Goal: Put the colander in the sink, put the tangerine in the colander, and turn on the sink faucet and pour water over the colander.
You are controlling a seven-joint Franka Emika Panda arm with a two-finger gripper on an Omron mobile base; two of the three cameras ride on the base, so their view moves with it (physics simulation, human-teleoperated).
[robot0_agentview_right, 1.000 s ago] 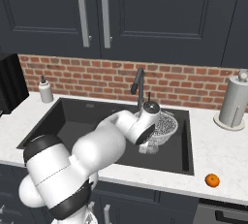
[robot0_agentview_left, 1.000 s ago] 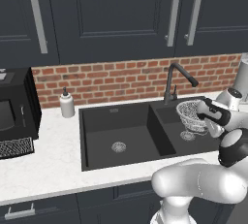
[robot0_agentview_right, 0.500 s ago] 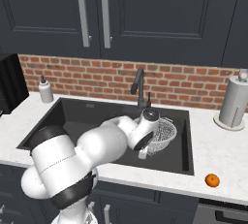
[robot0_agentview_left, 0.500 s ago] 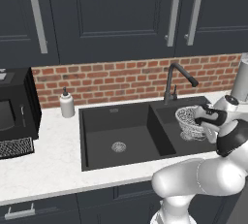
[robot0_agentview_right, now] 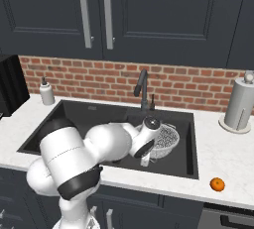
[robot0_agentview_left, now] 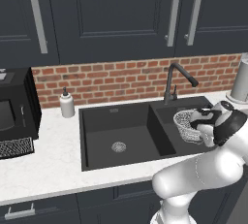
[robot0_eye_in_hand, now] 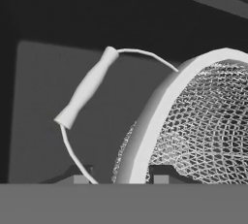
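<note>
Dark cabinets and a brick backsplash frame a white counter [robot0_agentview_left: 48, 169] where the Franka arm lowers the colander [robot0_agentview_right: 166, 141] into the right basin of the black double sink [robot0_agentview_left: 116, 121], at about 3 o'clock from the left drain. The gripper [robot0_eye_in_hand: 118, 177] has its two fingertips set either side of the colander's rim, seemingly pinched on it, though the contact itself falls below the hand view's edge. The mesh bowl hangs tilted, its wire handle [robot0_eye_in_hand: 85, 89] swung out toward 10 o'clock in the hand view. The gooseneck faucet [robot0_agentview_right: 142, 88] stands just behind, at 12 o'clock from the bowl; the tangerine [robot0_agentview_right: 216, 184] waits on the counter at 4 o'clock, well apart. Released at this tilt, the colander could roll onto its side or come to rest against the basin wall, leaving its mouth off the spout's line. A thin rim grip may also slip.
</note>
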